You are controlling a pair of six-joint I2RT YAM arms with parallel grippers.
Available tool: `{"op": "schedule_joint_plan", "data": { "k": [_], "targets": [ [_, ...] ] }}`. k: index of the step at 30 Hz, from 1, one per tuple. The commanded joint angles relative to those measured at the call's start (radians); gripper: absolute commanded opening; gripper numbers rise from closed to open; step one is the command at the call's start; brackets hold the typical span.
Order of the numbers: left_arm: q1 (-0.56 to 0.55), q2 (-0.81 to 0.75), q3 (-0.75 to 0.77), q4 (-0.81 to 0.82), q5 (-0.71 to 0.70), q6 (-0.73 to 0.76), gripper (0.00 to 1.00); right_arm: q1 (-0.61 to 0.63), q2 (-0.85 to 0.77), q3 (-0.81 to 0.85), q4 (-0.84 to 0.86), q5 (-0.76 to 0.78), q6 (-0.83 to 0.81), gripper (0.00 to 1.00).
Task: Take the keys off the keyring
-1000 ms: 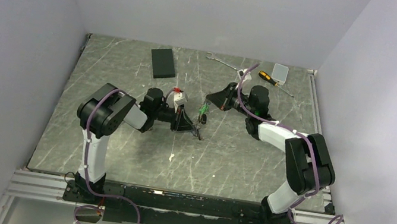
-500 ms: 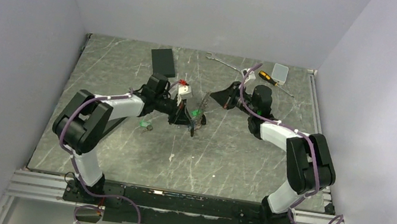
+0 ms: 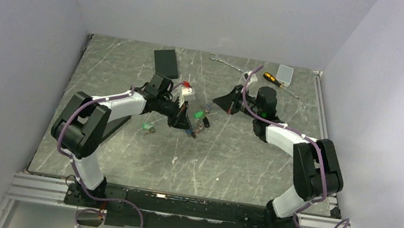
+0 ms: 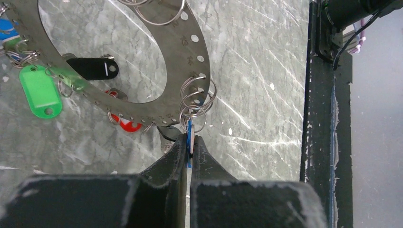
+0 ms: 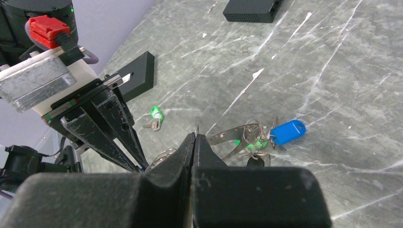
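The keyring (image 4: 157,57) is a flat grey metal band with holes, held between both arms above the table (image 3: 202,119). Keys with green (image 4: 40,90), black (image 4: 92,69) and red (image 4: 126,124) tags hang from it. My left gripper (image 4: 190,140) is shut on a thin blue tag that hangs by small split rings from the band's lower edge. My right gripper (image 5: 195,135) is shut on the keyring's edge; the band (image 5: 233,133) runs off to its right with a blue tag (image 5: 288,131). A loose green-tagged key (image 5: 154,114) lies on the table (image 3: 148,127).
A black box (image 3: 166,63) lies at the back, and another (image 5: 138,73) lies by the left arm. A wrench (image 3: 223,62), a yellow-handled screwdriver (image 3: 275,81) and a small clear box (image 3: 285,73) lie at the back right. Grey walls enclose the table.
My left arm has raised its gripper a little, its elbow swinging left, and the loose green-tagged key now shows on the table. The keyring has tilted and risen a little at my left gripper. The right arm has barely moved.
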Motion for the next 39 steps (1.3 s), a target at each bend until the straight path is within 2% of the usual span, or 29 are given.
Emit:
{"op": "schedule_joint_plan", "data": {
  "k": [1,5,9,12,17,21,27,34,39],
  "targets": [
    [0.003,0.016,-0.01,0.109,0.018,-0.107,0.0,-0.004,-0.038,0.007,0.072,-0.053,0.008,0.0],
    [0.003,0.079,-0.019,0.215,0.002,-0.135,0.0,-0.001,-0.035,-0.006,0.105,-0.063,0.044,0.0],
    [0.003,0.105,-0.045,0.282,0.06,-0.138,0.01,0.0,-0.036,-0.016,0.118,-0.061,0.063,0.0],
    [0.002,0.082,-0.073,0.344,0.106,-0.167,0.06,0.006,-0.034,-0.019,0.122,-0.061,0.064,0.0],
    [-0.001,0.073,-0.092,0.4,0.105,-0.194,0.09,0.017,-0.029,-0.019,0.123,-0.056,0.066,0.0],
    [-0.007,0.087,-0.098,0.433,0.107,-0.221,0.17,0.022,-0.03,-0.021,0.121,-0.051,0.064,0.0],
    [-0.013,0.098,-0.095,0.443,0.084,-0.223,0.27,0.025,-0.029,-0.019,0.119,-0.049,0.063,0.0],
    [-0.027,0.118,-0.1,0.458,0.068,-0.23,0.31,0.025,-0.03,-0.02,0.117,-0.043,0.063,0.0],
    [-0.03,0.129,-0.142,0.567,0.022,-0.305,0.38,0.025,-0.034,-0.028,0.12,-0.028,0.068,0.0]
  ]
}}
